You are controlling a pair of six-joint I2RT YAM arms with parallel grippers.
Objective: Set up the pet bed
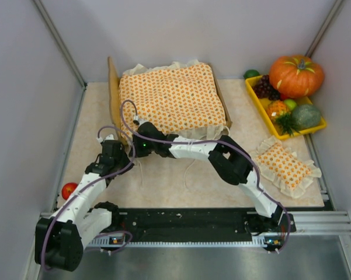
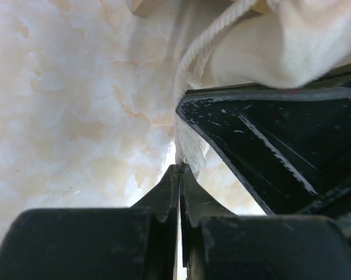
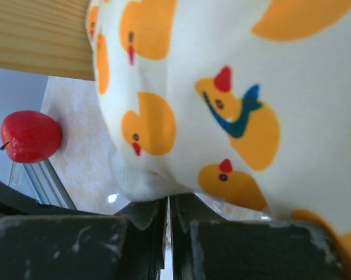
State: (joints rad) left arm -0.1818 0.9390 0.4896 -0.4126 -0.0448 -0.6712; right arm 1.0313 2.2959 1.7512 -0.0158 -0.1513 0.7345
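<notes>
Arm bases (image 1: 61, 242) sit nearest the bottom edge. Pet bed (image 1: 113, 87) stands back-left on the bench (image 1: 163, 181) under the bedspread (image 1: 172, 96), and the yellow tray (image 1: 306, 130) holds grapes (image 1: 264, 87) and other fruit.

Left wrist: left tool (image 2: 179, 166) is clenched on the corded hem.

Right wrist: right tool (image 3: 168, 198) looks pinched on the ruffle. I'd tug both evenly.

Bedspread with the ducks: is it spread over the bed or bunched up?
Spread: the bedspread lies flat across the pet bed, ruffles hanging over its edges.
</notes>
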